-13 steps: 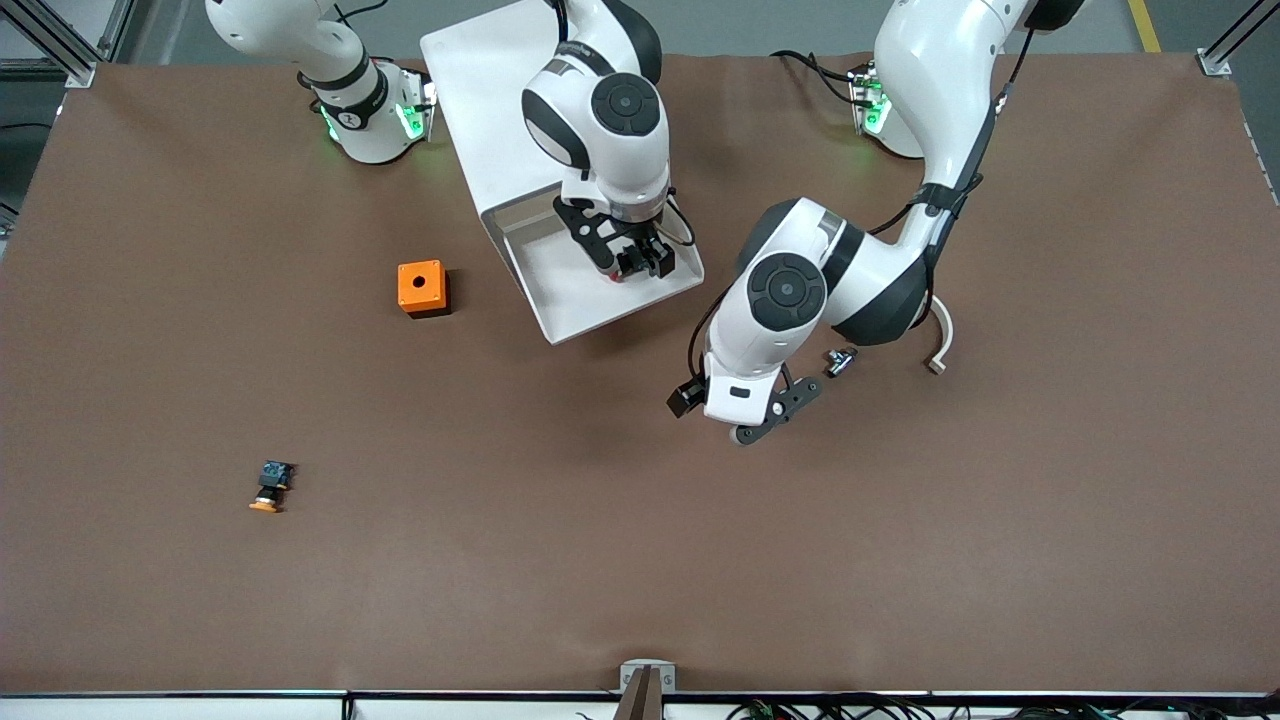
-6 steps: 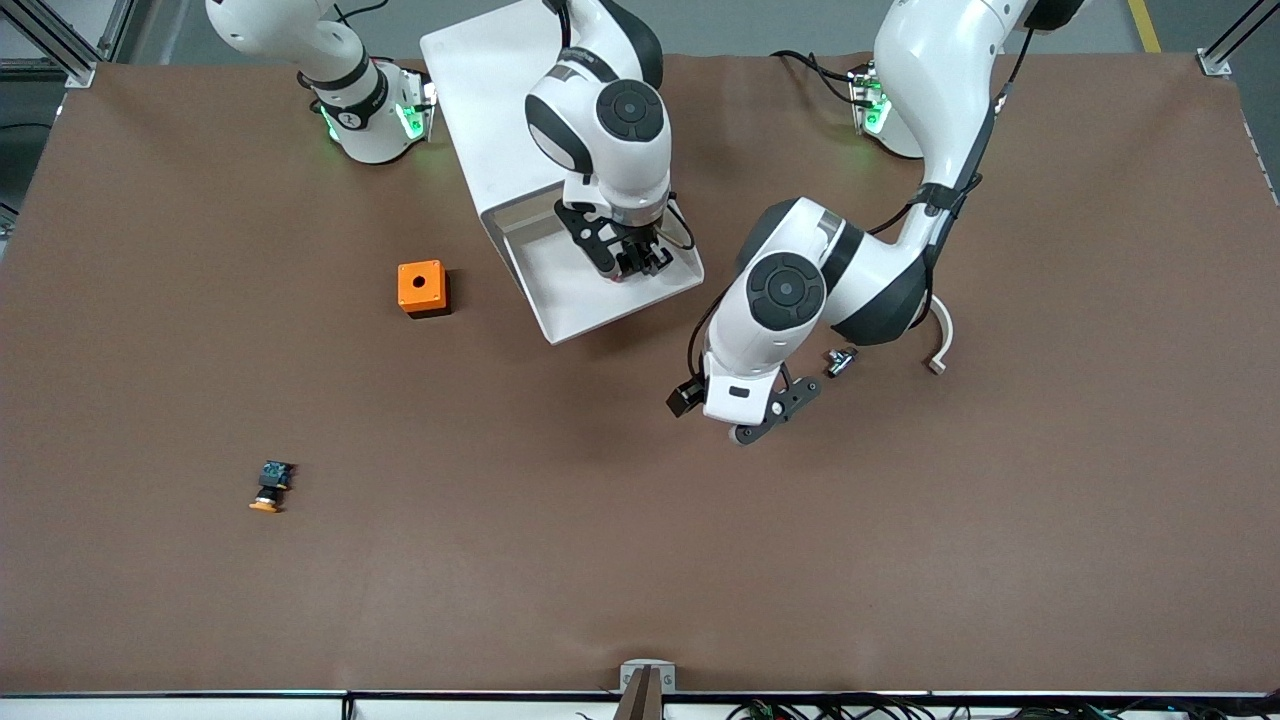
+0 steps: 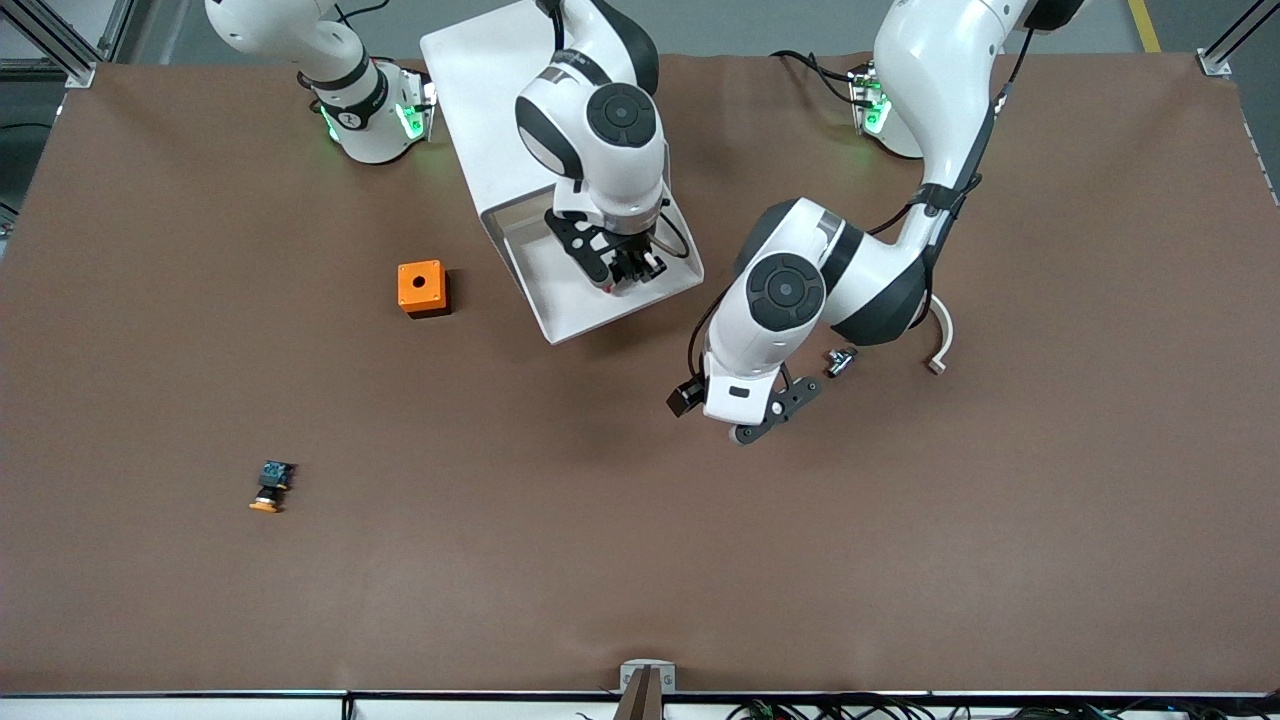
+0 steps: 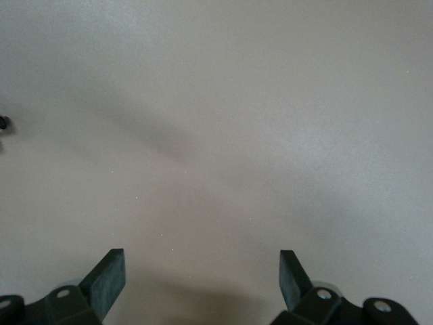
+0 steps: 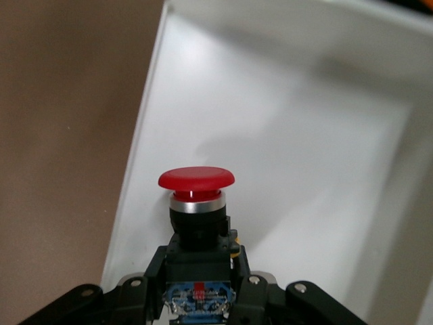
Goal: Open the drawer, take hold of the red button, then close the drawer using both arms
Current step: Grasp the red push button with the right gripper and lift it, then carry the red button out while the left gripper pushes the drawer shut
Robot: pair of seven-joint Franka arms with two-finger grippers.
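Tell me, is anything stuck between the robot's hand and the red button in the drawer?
No. The right gripper is shut on the red button, fingers against its black body, over the open drawer. Nothing visible sits between them. The left gripper hangs open over bare table.

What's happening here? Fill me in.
The right gripper is shut on the red-capped button inside the pulled-out top drawer of the white cabinet. The left gripper waits open over bare table. An orange box and an orange-capped button lie untouched.
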